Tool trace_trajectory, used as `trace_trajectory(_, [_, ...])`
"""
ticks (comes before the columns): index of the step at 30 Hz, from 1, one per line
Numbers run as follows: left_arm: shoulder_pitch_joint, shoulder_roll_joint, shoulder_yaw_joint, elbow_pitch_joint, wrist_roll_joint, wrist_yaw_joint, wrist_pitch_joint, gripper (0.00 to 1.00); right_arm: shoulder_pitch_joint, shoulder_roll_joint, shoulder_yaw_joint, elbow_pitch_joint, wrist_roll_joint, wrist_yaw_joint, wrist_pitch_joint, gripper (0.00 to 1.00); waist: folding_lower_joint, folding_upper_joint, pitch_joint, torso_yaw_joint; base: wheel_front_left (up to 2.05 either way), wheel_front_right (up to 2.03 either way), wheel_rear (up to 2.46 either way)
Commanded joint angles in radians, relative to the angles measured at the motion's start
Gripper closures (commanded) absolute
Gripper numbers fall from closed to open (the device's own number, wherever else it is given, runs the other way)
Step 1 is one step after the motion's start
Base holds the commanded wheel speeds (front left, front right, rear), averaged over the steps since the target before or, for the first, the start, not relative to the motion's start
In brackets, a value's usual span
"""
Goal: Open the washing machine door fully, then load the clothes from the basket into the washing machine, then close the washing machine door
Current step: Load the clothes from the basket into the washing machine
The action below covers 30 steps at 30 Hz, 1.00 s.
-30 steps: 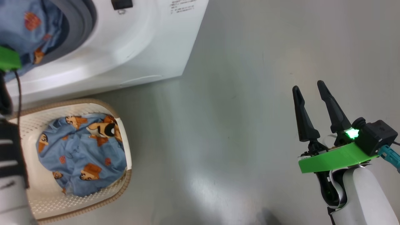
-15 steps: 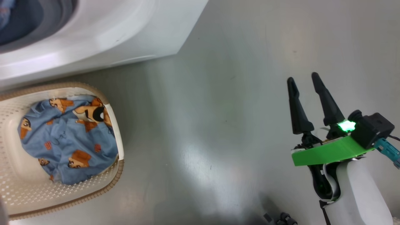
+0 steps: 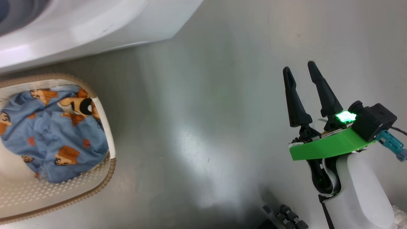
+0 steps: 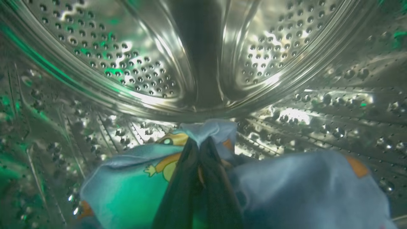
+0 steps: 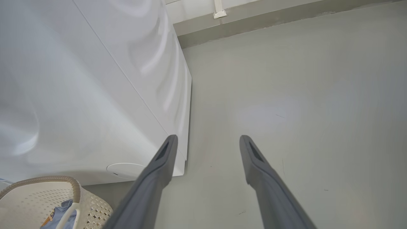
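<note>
Light blue fabric printed with orange-brown and black cartoon animals makes up the clothes (image 3: 47, 133). They lie crumpled in the basket (image 3: 109, 165), on the side nearer the washing machine (image 3: 95, 25). The basket is cream plastic with perforated walls, a brown woven-look rim and a white handle. It stands on the grey floor (image 3: 206, 111) just before the machine's white front; whether the two touch cannot be told. The head view cuts the basket off at the left, so its long axis is hard to judge. Its rounded corner faces the right gripper (image 3: 298, 65).

One garment (image 4: 127, 187) of the same print is inside the steel perforated drum (image 4: 127, 63), tinted green on one side. The left gripper (image 4: 199, 143) has its two dark fingers pressed together on a fold of it. The fold bunches over the fingertips and the rest trails back along both sides of the fingers, running out at the view's bottom edge. This gripper points deep into the drum, toward its rear wall.

The right gripper hangs over bare floor, well apart from the basket, its fingers spread wide and holding nothing. It points past the machine's near corner toward the grey strip (image 5: 286, 17) at the floor's far edge. A round hatch (image 5: 125, 168) sits low on the machine.
</note>
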Motion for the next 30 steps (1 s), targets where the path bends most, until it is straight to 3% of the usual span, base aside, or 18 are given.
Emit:
trace_trajectory(1, [-0.023,0.072,0.006,-0.051,0.011,-0.002,-0.052,1.0,0.017,0.006,0.02,-0.019,0.017,0.006,-0.007,0.0,-0.0001,-0.0001,0.024,-0.015,0.0,0.0,0.0])
trace_trajectory(7, [-0.049,0.116,-0.038,-0.097,0.084,0.001,-0.292,1.0,0.01,0.007,0.023,-0.015,0.043,0.006,-0.007,0.0,-0.0001,-0.0001,0.041,-0.021,0.0,0.0,0.0])
trace_trajectory(10, [-0.056,0.117,-0.045,-0.082,0.095,0.006,-0.34,1.0,0.008,0.007,0.023,-0.013,0.048,0.006,-0.007,0.0,-0.0001,-0.0001,0.038,-0.019,0.0,0.0,0.0])
trace_trajectory(15, [-0.049,0.108,-0.05,-0.023,0.08,0.006,-0.339,1.0,0.005,0.007,0.023,-0.01,0.047,0.006,-0.007,0.0,-0.0001,-0.0001,0.03,-0.009,0.0,0.0,0.0])
trace_trajectory(27, [-0.01,0.089,-0.058,0.074,0.006,0.002,-0.214,1.0,0.01,0.007,0.011,-0.002,0.029,0.006,-0.007,0.0,-0.0001,-0.0001,-0.005,0.019,0.0,0.0,0.0])
trace_trajectory(28, [-0.007,0.086,-0.055,0.075,0.001,0.005,-0.215,0.91,0.009,0.007,0.012,-0.002,0.028,0.006,-0.007,0.0,-0.0001,-0.0001,-0.008,0.021,0.0,0.0,0.0])
trace_trajectory(29, [-0.002,0.082,-0.051,0.077,-0.006,0.007,-0.216,0.42,0.009,0.007,0.012,-0.002,0.027,0.006,-0.007,0.0,-0.0001,-0.0001,-0.012,0.023,0.0,0.0,0.0])
trace_trajectory(30, [0.003,0.077,-0.049,0.082,-0.013,0.009,-0.213,0.0,0.008,0.007,0.012,-0.003,0.027,0.006,-0.007,0.0,-0.0001,-0.0001,-0.016,0.025,0.0,0.0,0.0])
